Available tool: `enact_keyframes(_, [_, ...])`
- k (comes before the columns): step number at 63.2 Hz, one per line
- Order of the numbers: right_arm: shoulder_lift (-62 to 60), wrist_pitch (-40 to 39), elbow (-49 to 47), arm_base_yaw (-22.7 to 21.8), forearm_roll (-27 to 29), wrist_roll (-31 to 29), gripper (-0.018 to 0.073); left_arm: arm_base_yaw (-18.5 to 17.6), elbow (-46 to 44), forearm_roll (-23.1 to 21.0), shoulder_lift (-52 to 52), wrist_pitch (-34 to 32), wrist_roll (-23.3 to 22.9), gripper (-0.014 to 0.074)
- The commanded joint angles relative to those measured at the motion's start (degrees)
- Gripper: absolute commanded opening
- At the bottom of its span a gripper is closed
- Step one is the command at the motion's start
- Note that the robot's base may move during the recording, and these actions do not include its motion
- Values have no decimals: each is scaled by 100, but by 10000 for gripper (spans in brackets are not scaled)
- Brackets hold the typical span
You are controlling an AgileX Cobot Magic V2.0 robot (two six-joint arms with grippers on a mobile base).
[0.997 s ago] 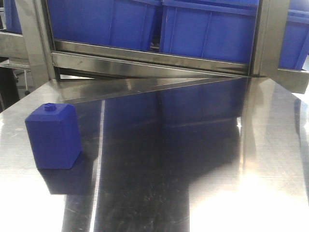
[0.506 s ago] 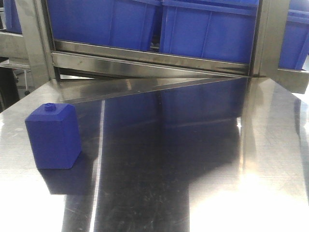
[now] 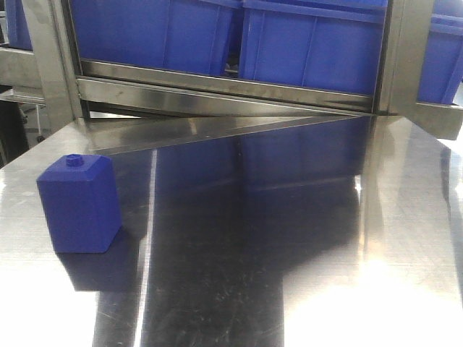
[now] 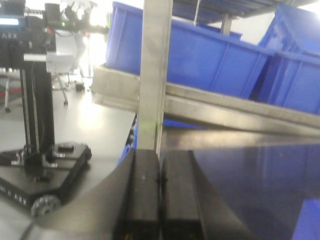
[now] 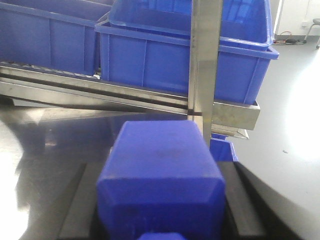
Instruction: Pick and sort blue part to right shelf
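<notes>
— Black fingers (image 5: 80,210) of the right gripper (image 5: 161,190) clamp one blue part (image 5: 160,150); its cap is cut off.
— And the left gripper (image 4: 160,165)?
— Pressed closed, empty. Steel shelf (image 3: 217,90) at twelve o'clock: two bins (image 3: 311,50) clear, others cropped. One squat block (image 3: 79,204) at nine on the glossy table (image 3: 289,253).

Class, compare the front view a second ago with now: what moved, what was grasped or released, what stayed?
Nothing visibly changed. The squat blue block stands at the same spot on the steel table, and the blue bins sit as before on the rack. The right wrist view, with no earlier picture, shows the blue part between the fingers of the right gripper.
</notes>
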Motion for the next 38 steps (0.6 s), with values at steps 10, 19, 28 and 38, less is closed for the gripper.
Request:
enact_keyframes(10, [59,-513,-163,-43,-86,-57,447,-154,-871,67,272,496,-64,124])
enact_keyframes(19, [59,-513,-163,-43,-86,-57,447,-350,-1409,187,697,511,-64,124])
enact_keyframes(28, [59,-513,-163,-43,-86,-57,447,-476,-1830,473,1276,617,-64,124])
enact_keyframes(38, [59,-513,-163,-43,-86,-57,447,-657,-2091,628,2003,682,-64,124])
